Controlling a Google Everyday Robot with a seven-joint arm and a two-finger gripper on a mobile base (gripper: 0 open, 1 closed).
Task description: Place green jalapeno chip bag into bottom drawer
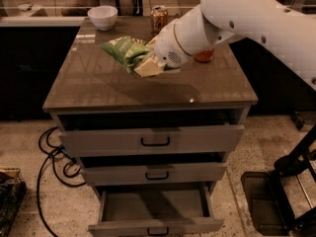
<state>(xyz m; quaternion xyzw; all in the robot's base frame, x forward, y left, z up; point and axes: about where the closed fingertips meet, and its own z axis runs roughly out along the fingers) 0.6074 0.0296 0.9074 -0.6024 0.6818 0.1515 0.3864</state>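
The green jalapeno chip bag [124, 51] is a crinkled light-green bag held in the air above the cabinet top [98, 85], left of centre. My gripper [143, 63] is shut on the bag's right end, with the white arm reaching in from the upper right. The bottom drawer [154, 206] is pulled open below the two upper drawers; its grey interior shows nothing inside and its front with the black handle sits at the picture's lower edge.
A white bowl [102, 17] and a tan soda can [158, 18] stand at the back of the top. A red can [205, 56] stands behind my arm. The top drawer [153, 139] and middle drawer [157, 173] stand slightly ajar. Black cables [49, 157] lie on the floor at left.
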